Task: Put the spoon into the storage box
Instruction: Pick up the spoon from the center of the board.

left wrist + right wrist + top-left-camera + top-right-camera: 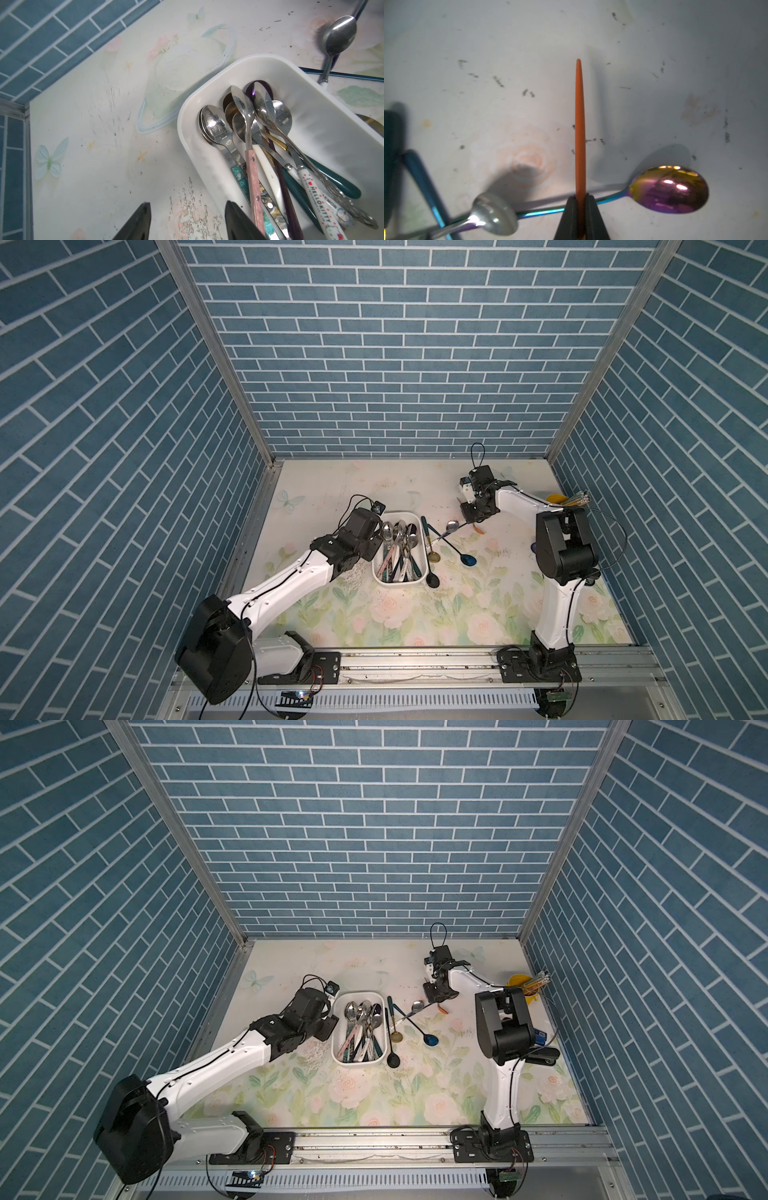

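The spoon (pixel 580 124) is thin and orange and shows edge-on; my right gripper (pixel 580 196) is shut on it above the mat. In both top views its orange end (pixel 478 530) (pixel 444 1009) pokes out below that gripper, right of the storage box. The white storage box (pixel 424 549) (pixel 384 1027) (pixel 207 87) holds several spoons. My left gripper (pixel 188 204) is open and holds nothing. It stands at the box's left wall, with one finger (pixel 234 216) over the rim and the other over the mat.
Loose spoons lie right of the box: a steel one (pixel 452 526) (pixel 496 218), an iridescent one (pixel 670 190), a teal-handled one (pixel 426 531) and a black one (pixel 432 580). A yellow cup with pencils (pixel 557 498) stands at the far right.
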